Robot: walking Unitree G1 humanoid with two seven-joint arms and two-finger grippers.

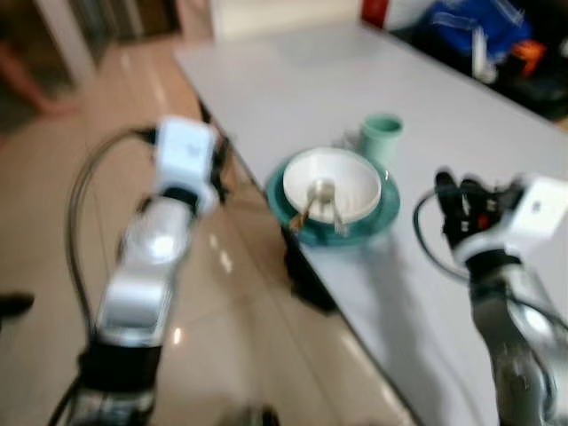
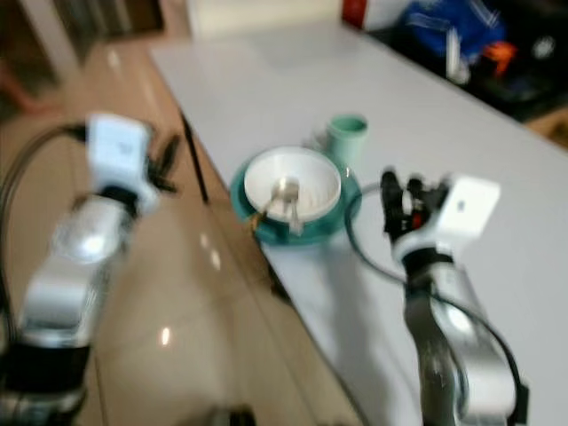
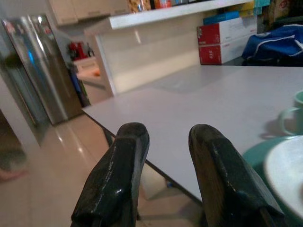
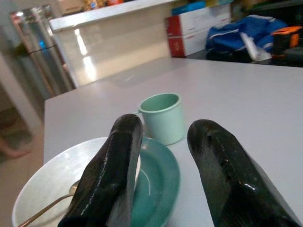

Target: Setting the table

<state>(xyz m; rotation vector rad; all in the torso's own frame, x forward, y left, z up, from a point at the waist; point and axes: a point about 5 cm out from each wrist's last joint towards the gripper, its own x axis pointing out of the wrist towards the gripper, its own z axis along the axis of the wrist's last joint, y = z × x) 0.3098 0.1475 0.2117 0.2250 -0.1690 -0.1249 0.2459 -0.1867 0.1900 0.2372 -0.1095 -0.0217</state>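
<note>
A white bowl (image 1: 332, 184) sits on a teal plate (image 1: 383, 215) near the table's left edge, with a spoon (image 1: 319, 197) and another utensil lying in it. A mint green mug (image 1: 382, 137) stands just behind the plate. My right gripper (image 1: 454, 206) hovers over the table to the right of the plate, open and holding nothing; its wrist view has the mug (image 4: 162, 117) and the plate (image 4: 158, 182) beyond the fingers. My left gripper (image 1: 220, 160) hangs over the floor left of the table edge, open and empty, with the plate's rim (image 3: 258, 158) beside it.
The grey table (image 1: 373, 80) stretches far back. A blue bag (image 1: 475, 27) and red boxes (image 3: 222, 40) lie at its far end. Tan tiled floor (image 1: 53, 204) spreads on the left, where a person's foot (image 3: 10, 175) shows. A fridge (image 3: 33, 71) stands behind.
</note>
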